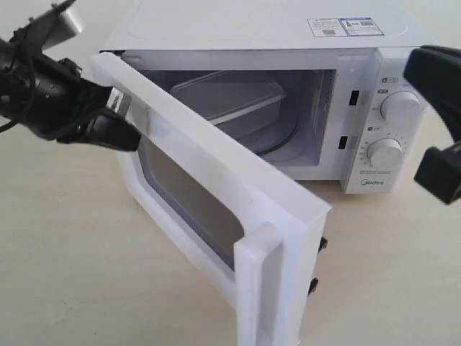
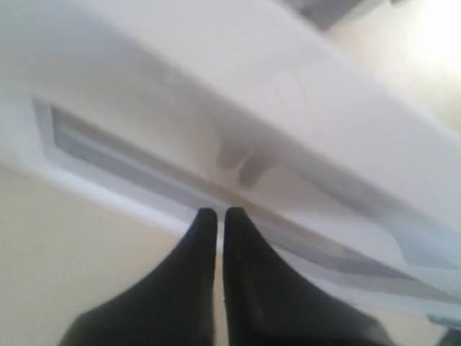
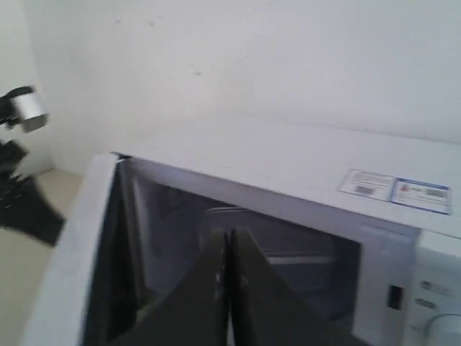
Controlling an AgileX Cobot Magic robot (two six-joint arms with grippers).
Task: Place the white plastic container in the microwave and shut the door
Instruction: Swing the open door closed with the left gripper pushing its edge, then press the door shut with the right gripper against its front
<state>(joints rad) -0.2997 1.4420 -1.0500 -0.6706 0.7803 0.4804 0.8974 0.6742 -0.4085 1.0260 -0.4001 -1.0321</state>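
Observation:
The white microwave (image 1: 252, 29) stands with its door (image 1: 216, 194) swung about halfway out, its bar handle (image 1: 263, 288) nearest the camera. Inside, the translucent white plastic container (image 1: 230, 101) rests on the glass turntable. My left gripper (image 1: 130, 137) is shut, and its tips touch the door's outer face near the hinge side. In the left wrist view the shut fingers (image 2: 218, 213) point at the door's window frame (image 2: 144, 155). My right gripper (image 3: 229, 234) is shut, held in the air before the cavity, with the container (image 3: 302, 249) dim beyond it.
Two round dials (image 1: 401, 106) (image 1: 384, 153) sit on the microwave's right panel, close to the right arm (image 1: 432, 68). Stickers (image 1: 344, 27) lie on the microwave's top. A pale tabletop (image 1: 65, 252) spreads around. A white wall (image 3: 252, 58) stands behind.

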